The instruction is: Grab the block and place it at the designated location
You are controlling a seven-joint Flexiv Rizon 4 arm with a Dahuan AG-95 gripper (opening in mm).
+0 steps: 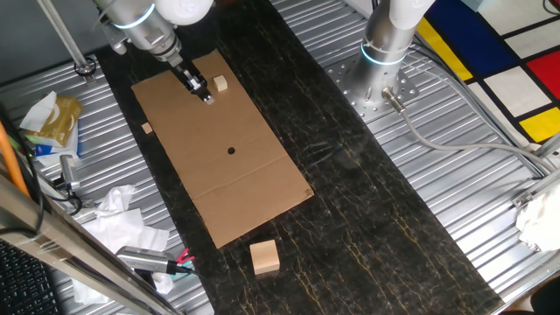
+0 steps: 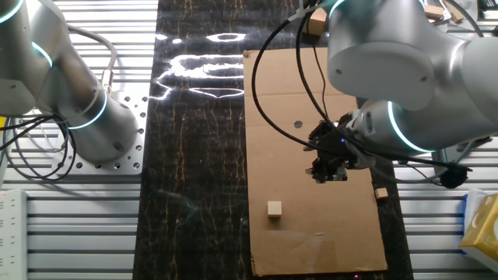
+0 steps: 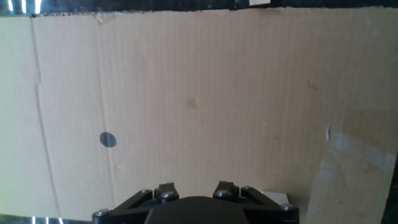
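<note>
One fixed view: a flat brown cardboard sheet (image 1: 223, 153) with a crease across its lower part lies on a dark, marbled strip of table (image 1: 350, 192) flanked by ribbed metal. The block (image 1: 220, 83), a tiny pale wooden cube, rests on the sheet's upper end, just beside the gripper (image 1: 206, 96) and apart from it. The designated location (image 1: 231, 150) is a small round black dot near the sheet's middle. A larger tan wooden block (image 1: 264, 256) sits off the sheet's lower edge; a small wooden block (image 1: 147, 129) lies at its left edge.

The other fixed view: the gripper (image 2: 331, 173) hangs over bare cardboard, between the dot (image 2: 298, 123) and the cube (image 2: 274, 208). (Finger spacing cannot be told.)

Hand view: corrugated cardboard fills the frame, with the dot (image 3: 107, 139) at left and taped patches at right. The fingertips are at the bottom edge.
</note>
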